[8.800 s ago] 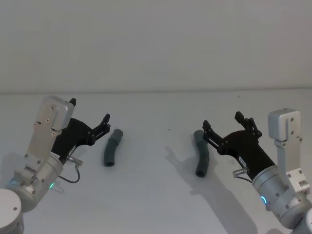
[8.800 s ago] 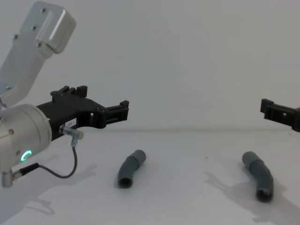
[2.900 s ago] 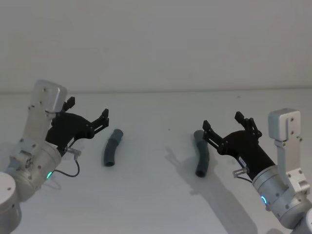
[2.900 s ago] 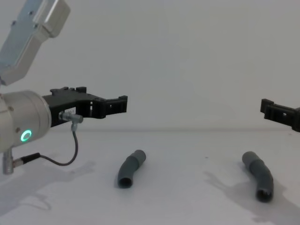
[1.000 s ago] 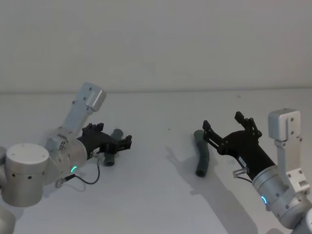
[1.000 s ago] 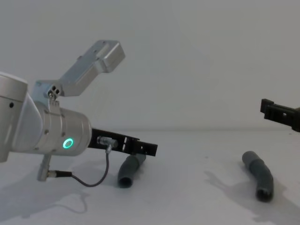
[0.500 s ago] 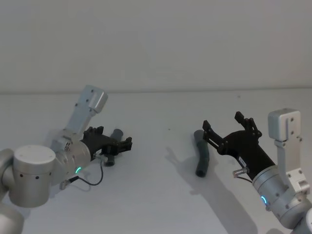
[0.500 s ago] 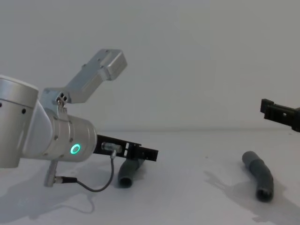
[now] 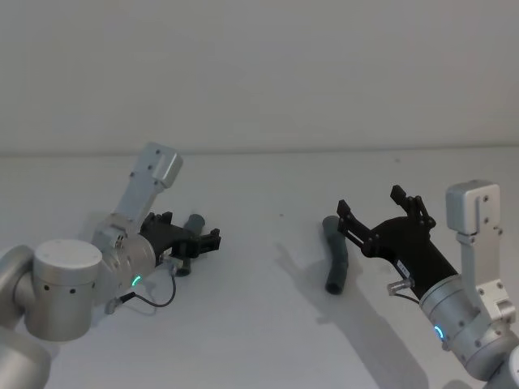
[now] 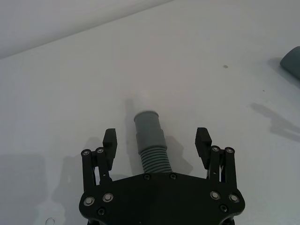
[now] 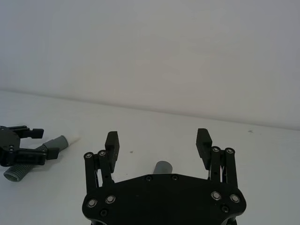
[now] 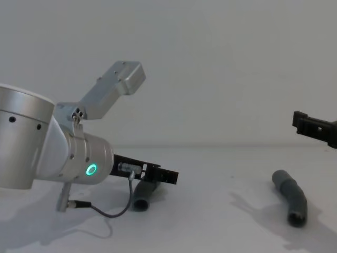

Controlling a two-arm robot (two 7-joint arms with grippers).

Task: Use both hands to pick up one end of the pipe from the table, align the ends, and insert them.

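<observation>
Your right pipe piece [image 9: 335, 255], bent and dark grey, lies flat on the desk [image 9: 268, 340]. Well apart, the left pipe piece [image 10: 149, 123], ribbed with a smooth grey end, lies between the left claw's [image 10: 156, 136] spread fingers [image 10: 110, 140].

Silver arms [image 12: 31, 142] w/ green ring [image 12: 92, 169], grey cable [image 12: 108, 215]; black left gripper [image 10: 156, 137], right gripper [image 11: 157, 138]

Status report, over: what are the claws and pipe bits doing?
Left gripper open, low, straddling left pipe piece, not gripping. Right gripper open, raised near right pipe piece. Both pieces lie apart on the table.
</observation>
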